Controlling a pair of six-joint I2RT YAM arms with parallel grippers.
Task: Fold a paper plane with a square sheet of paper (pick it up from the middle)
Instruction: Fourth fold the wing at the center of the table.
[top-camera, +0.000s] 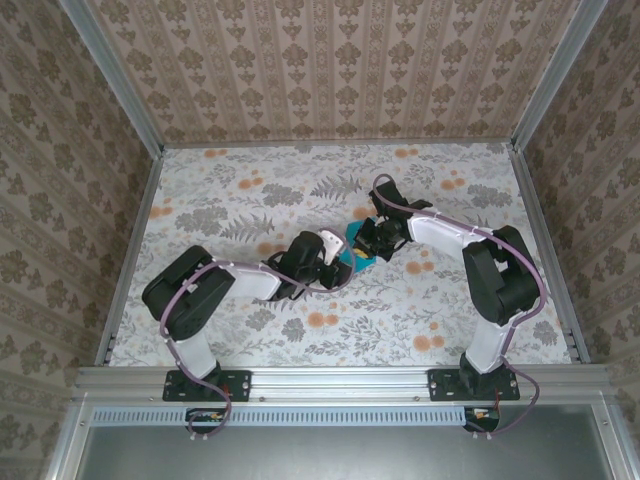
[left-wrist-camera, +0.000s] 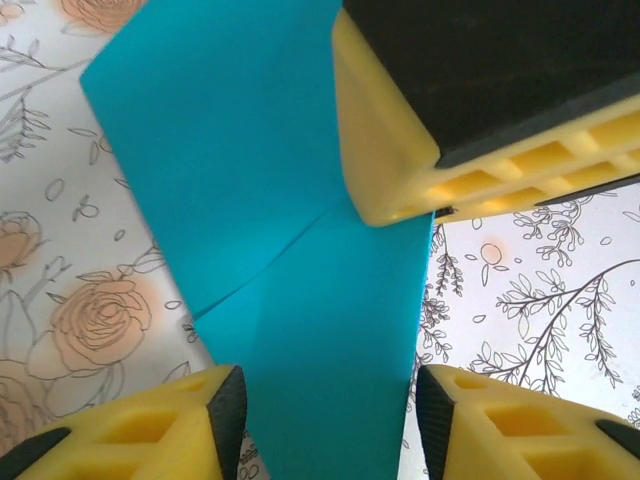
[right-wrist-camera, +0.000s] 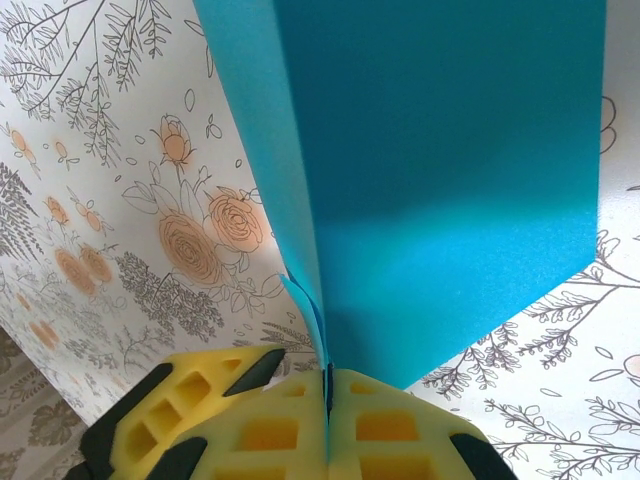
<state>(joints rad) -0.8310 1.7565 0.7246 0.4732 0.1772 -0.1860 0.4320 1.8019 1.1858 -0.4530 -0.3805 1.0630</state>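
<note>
Table (top-camera: 250, 200), floral cloth, walled on three sides. Open room was noted left, right and far of centre, and the edges were well apart from the work. Left arm (top-camera: 240, 280) and right arm (top-camera: 450, 235) were found meeting mid-table, with the paper plane (top-camera: 356, 260) between them.

A centre crease and a slanted flap edge were seen already folded. Final shaping and release were judged left to do.

Right gripper (right-wrist-camera: 327, 385) was pressed together, pinching the paper plane along its fold. Left gripper (left-wrist-camera: 325, 420) was spread, the sheet passing between its fingers. Contact there could not be told.
</note>
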